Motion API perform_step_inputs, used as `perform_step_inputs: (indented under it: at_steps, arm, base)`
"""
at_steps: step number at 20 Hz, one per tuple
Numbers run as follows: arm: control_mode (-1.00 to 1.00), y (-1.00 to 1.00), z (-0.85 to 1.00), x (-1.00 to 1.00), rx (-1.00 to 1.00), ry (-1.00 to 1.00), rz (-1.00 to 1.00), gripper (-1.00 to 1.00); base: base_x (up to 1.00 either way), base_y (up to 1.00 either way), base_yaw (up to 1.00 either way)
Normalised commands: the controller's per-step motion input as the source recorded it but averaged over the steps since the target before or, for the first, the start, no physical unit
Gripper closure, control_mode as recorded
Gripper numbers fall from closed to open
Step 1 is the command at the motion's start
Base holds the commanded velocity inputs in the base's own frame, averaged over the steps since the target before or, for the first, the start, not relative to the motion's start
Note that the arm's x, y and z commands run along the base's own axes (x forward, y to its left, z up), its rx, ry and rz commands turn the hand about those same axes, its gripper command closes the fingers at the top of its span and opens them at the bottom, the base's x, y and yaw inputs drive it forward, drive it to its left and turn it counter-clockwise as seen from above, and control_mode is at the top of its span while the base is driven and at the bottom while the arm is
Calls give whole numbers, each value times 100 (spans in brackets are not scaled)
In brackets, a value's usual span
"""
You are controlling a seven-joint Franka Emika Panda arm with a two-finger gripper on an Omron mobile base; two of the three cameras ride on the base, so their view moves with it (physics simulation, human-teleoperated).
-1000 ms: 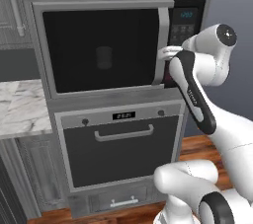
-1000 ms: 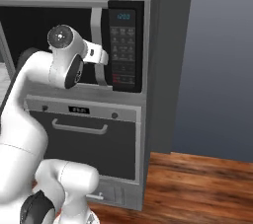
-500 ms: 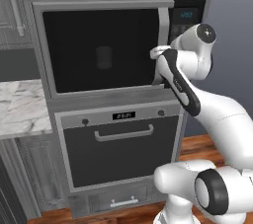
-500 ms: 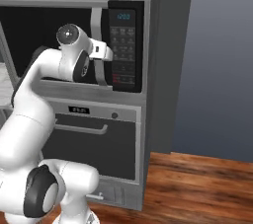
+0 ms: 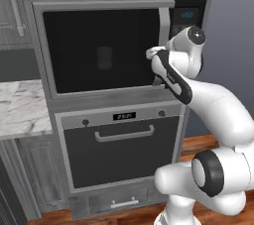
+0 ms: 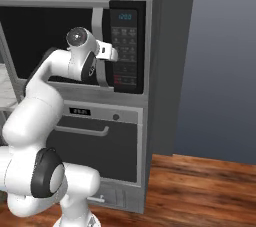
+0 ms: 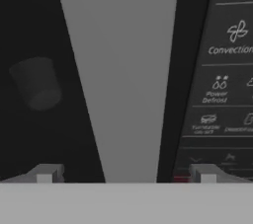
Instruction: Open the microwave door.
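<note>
Microwave (image 5: 119, 45): built into grey cabinetry at upper level, above oven (image 5: 121, 152). Black glass front, steel frame, keypad panel (image 6: 125, 51) at right with blue display (image 6: 125, 16) on top.

Microwave door (image 5: 99, 50): closed flush against frame. Dim cylindrical shape (image 7: 37, 82) visible behind glass. Vertical silver bar handle (image 7: 121, 70) at door's right edge, just beside keypad.

End effector (image 7: 126, 173): raised to handle height, facing microwave front near lower part of handle. Fingers spread wide, one fingertip (image 7: 47, 172) to each side of handle bar, other fingertip (image 7: 205, 172) before keypad. Handle centred between them; contact with pads not discernible. Nothing clamped.

Oven: directly below microwave, dark door with horizontal handle (image 5: 124, 134) and small display (image 5: 124, 116). Closed.

Bench (image 5: 22, 105): marble-patterned top, left of oven column, at level of microwave's lower edge.

Cabinet door (image 5: 12, 1): grey wood, upper left, vertical bar pull.

Floor (image 6: 200, 191): reddish wood planks.
</note>
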Motion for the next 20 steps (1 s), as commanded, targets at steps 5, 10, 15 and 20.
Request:
perform_step_inputs:
  at_steps: [5, 10, 15, 20]
  arm:
    - [-100, 0, -8, 48, 0, 0, 0, -100]
    - [-100, 0, -6, 41, 0, 0, 0, 100]
    - [-100, 0, 0, 3, 0, 0, 0, 100]
    - [-100, 0, 0, -17, 0, 0, 0, 100]
  base:
    - [0, 0, 0]
    - [0, 0, 0]
    - [0, 0, 0]
    - [0, 0, 0]
